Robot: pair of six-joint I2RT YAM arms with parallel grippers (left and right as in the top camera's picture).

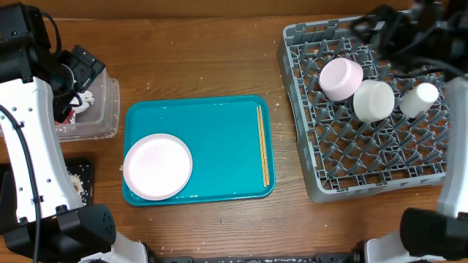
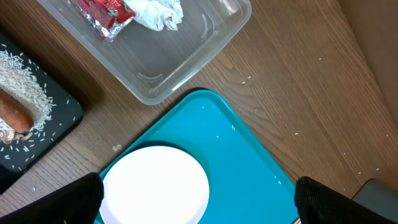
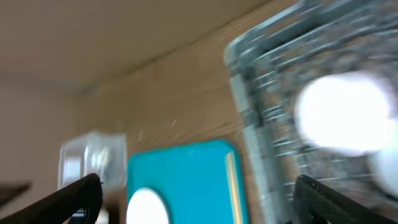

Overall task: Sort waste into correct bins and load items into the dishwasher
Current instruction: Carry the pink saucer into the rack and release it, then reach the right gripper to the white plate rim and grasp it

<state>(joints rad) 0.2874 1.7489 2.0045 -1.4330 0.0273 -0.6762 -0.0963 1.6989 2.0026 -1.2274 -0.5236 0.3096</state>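
My left pincer is spread wide and released, nothing between its fingers; it hangs above the left edge of the desk, by the clear tub, touching nothing that I can see. My right pincer is likewise wide open and empty, high over the grey dish rack at the right edge; its wrist view is smeared, so I trust only that much. Outward from the left: the white napkin and red wrapper lie inside the tub, the carrot and rice on the black tray toward the near-left corner. So I judge the waste sorted. In the rack sit a bowl, a second white dish and a small cup. What is left is on the teal tray mid-desk: the white plate at its left end, the chopsticks along its right side. I reckon loading is the step in hand, and the next move calls for lowering onto the plate's rim, which lies flat and low, so a shallow edge grip, then carrying it across to the pegs
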